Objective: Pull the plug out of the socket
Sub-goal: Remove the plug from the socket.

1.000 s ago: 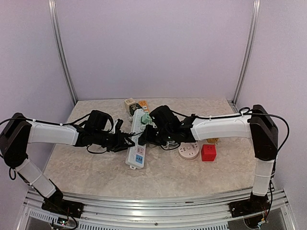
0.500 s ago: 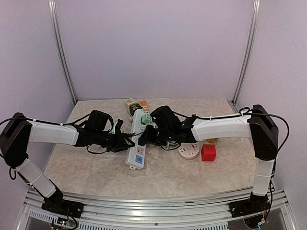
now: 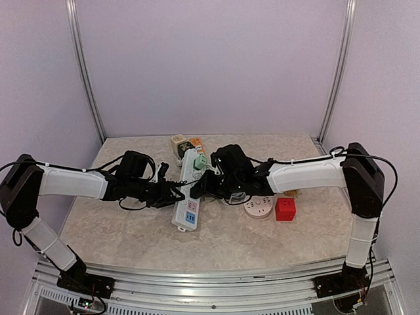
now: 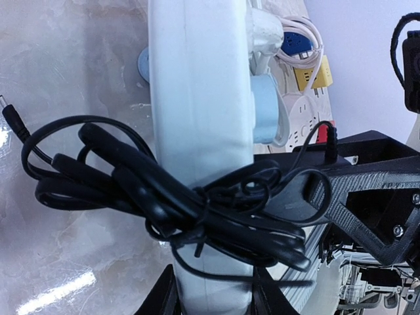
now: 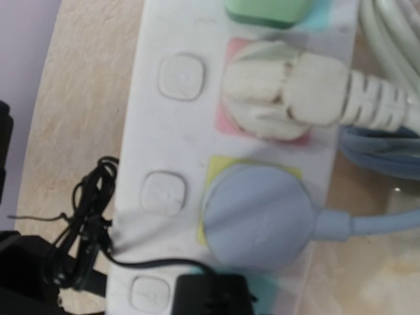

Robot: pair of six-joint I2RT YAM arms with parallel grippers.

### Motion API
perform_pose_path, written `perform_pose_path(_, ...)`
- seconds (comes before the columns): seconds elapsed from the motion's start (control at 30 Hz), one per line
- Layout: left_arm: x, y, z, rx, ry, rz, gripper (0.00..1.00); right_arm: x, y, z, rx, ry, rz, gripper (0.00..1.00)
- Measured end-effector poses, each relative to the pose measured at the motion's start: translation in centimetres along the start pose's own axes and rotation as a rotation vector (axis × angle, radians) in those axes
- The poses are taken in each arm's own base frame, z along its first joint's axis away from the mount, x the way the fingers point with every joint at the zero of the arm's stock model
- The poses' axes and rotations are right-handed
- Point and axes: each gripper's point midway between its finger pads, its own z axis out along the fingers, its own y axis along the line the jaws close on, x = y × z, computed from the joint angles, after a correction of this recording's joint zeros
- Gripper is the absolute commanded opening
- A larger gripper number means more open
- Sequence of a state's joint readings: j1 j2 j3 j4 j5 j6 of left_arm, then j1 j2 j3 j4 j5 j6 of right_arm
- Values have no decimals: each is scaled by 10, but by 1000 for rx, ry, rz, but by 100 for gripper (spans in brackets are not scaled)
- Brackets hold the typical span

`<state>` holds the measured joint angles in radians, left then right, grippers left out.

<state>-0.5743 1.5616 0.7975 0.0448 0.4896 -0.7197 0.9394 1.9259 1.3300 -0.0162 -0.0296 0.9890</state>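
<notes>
Nearest my left wrist camera, my left gripper (image 4: 215,303) shows only two finger stubs at the bottom edge. They are clamped against either side of the white power strip (image 4: 197,98). A tangle of black cable (image 4: 131,190) is draped over the strip, and I cannot see where it leads. My right wrist camera shows none of its own fingers. The black plug (image 5: 211,293) sits in the strip at that view's bottom edge, mostly cut off. From above, my right gripper (image 3: 201,186) is at the strip's right side beside that plug. The dark parts merge there, so I cannot tell whether its jaws are together, apart or gripping. Farther along sit a grey-blue plug (image 5: 256,216), a white plug (image 5: 282,88) and a green plug (image 5: 266,10), cropped.
</notes>
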Motion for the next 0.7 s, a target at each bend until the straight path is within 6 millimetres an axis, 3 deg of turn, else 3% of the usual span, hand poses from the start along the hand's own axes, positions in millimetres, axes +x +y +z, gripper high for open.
perform_pose_path(0.7, -3, -1, -1, 2, -6, 2, 0, -2, -1, -5, -29, -21, 13, 0)
